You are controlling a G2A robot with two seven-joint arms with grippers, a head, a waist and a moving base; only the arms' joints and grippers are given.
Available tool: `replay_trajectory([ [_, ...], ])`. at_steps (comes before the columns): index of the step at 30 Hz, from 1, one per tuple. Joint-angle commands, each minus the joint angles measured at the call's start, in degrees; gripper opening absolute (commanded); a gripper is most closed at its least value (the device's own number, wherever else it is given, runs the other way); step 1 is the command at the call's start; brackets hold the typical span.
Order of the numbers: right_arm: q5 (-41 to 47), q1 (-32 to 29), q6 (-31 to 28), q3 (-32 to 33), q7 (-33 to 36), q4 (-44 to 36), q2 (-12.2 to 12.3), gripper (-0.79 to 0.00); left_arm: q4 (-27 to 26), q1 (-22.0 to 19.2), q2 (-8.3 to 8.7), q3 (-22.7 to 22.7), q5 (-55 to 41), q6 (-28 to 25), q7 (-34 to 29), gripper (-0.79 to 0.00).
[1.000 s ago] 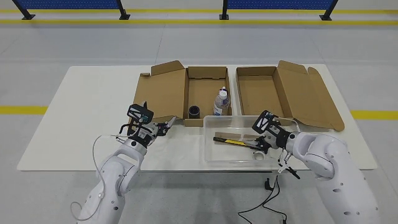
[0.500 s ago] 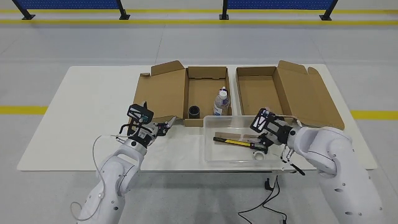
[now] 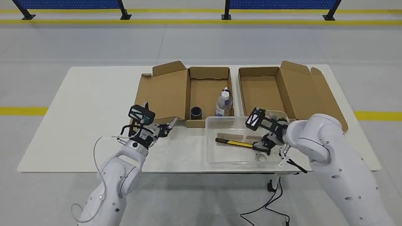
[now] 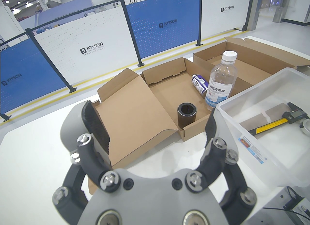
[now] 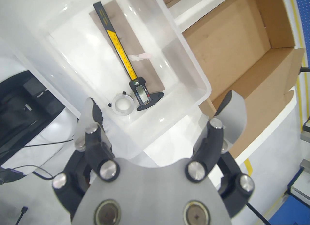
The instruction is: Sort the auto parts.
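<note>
Right tool (image 5: pixel 162 105) gapes wide above the clear bin (image 5: pixel 180 39); left tool (image 4: pixel 150 119), equally wide, faces the black cylinder (image 4: pixel 187 114).

Top view: sits above both arms, looks down and forward across the whole table (image 3: pixel 81 113), from far enough to take in the left box (image 3: pixel 207 94), the right box (image 3: pixel 260 91) and floor past the far edge.

Left wrist view: sits just behind the left hand (image 4: pixel 151 117), low and close, faces the left box.

Right wrist view: sits just behind the right hand (image 5: pixel 162 101), looks steeply down at close range. Shares with both other views the clear bin (image 5: pixel 196 68) and the caliper (image 5: pixel 121 54) in it.
</note>
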Motion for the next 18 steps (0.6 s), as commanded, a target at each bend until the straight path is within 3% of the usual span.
replay_trajectory([
  [1,0.94,1.48,0.22,-2.44,0.22,1.87,1.02,0.000,0.00,0.00,0.00,0.00,0.00,0.00,0.00,0.000],
  [5,3.99,4.74,0.82,-7.33,0.81,4.65,2.61,-0.015,0.00,0.00,0.00,0.00,0.00,0.00,0.00,0.000],
  [7,4.91,6.34,1.40,-9.14,1.39,5.17,3.08,-0.169,0.00,0.00,0.00,0.00,0.00,0.00,0.00,0.000],
  [18,4.60,7.93,5.45,-15.00,1.80,6.29,2.54,-0.055,0.00,0.00,0.00,0.00,0.00,0.00,0.00,0.000],
])
